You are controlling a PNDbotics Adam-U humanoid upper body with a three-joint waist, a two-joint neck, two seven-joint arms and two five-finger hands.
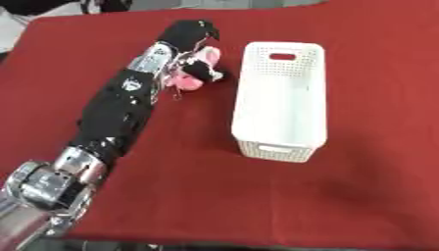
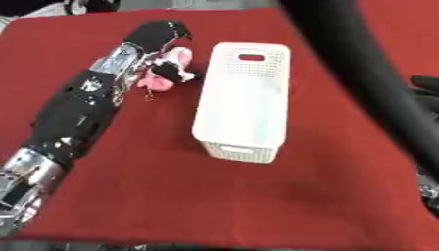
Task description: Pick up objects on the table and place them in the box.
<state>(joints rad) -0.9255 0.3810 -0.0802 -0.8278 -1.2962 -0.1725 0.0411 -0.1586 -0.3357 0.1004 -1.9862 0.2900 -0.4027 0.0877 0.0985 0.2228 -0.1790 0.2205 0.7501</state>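
A small pink soft toy (image 1: 185, 81) lies on the red tablecloth just left of the white perforated box (image 1: 243, 100). My left arm stretches up the table's left side to it. My left hand (image 1: 187, 33) sits over the toy, with dark fingers (image 1: 208, 73) curled round its middle. Pink shows above and below those fingers. The box stands lengthwise with a handle slot at each short end, and nothing shows inside it. A dark shape at the right edge of the right eye view may be my right hand (image 2: 426, 84).
The red cloth (image 1: 257, 196) covers the whole table, with its front edge close to the bottom of the view. A thick blurred black limb (image 2: 360, 63) crosses the right eye view from the top centre to the right edge.
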